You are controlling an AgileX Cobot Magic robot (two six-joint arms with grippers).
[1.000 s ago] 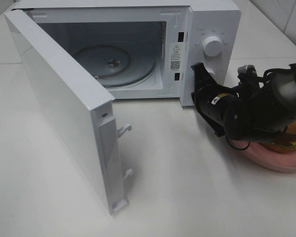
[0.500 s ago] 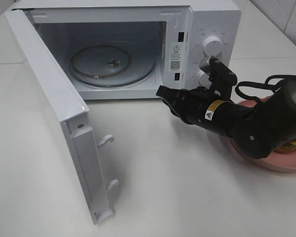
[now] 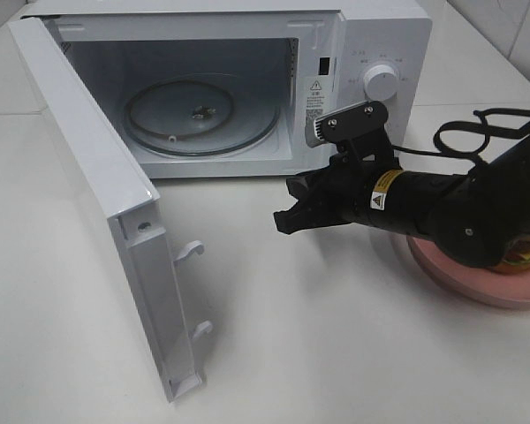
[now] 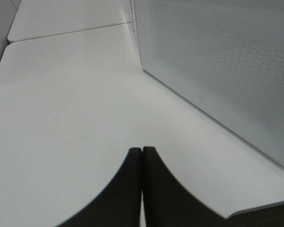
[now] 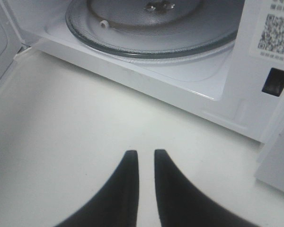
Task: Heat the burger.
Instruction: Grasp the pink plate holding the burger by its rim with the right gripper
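My right hand, fingers a bit apart and empty, points left past the microwave; the burger sits off right behind it, so that arm's nearer.

Glossy white microwave, clear glass turntable.

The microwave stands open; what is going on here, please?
The microwave has its door wide open and its glass turntable bare. The right gripper hovers over the table before it, jaws slightly apart, holding nothing. The burger sits on its pink plate, mostly hidden behind that arm. The left gripper is shut, empty.
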